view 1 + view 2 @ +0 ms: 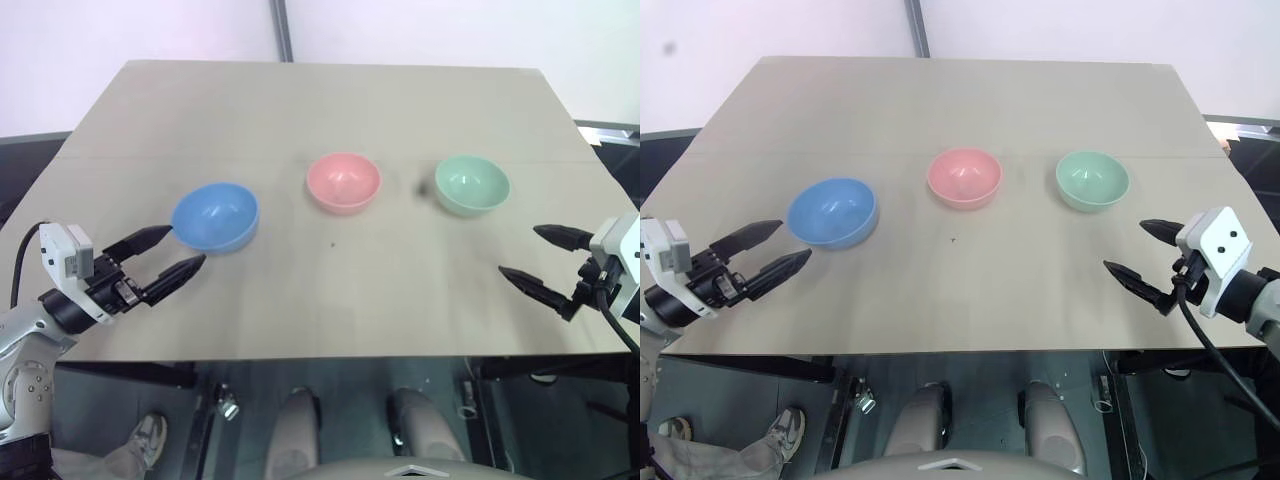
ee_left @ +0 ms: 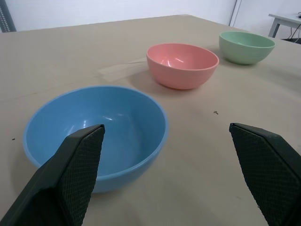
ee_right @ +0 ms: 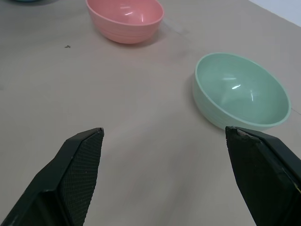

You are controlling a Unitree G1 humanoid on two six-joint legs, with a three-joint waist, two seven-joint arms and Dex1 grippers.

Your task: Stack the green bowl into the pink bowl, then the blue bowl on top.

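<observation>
Three bowls stand upright in a row across the wooden table: the blue bowl on the left, the pink bowl in the middle, the green bowl on the right. All are empty and apart from each other. My left gripper hangs open just in front and to the left of the blue bowl, nothing between its fingers. My right gripper is open too, in front and to the right of the green bowl, holding nothing.
The table's front edge runs nearer to me than both grippers. A dark post rises behind the far edge. A shoe rests on the floor at lower left.
</observation>
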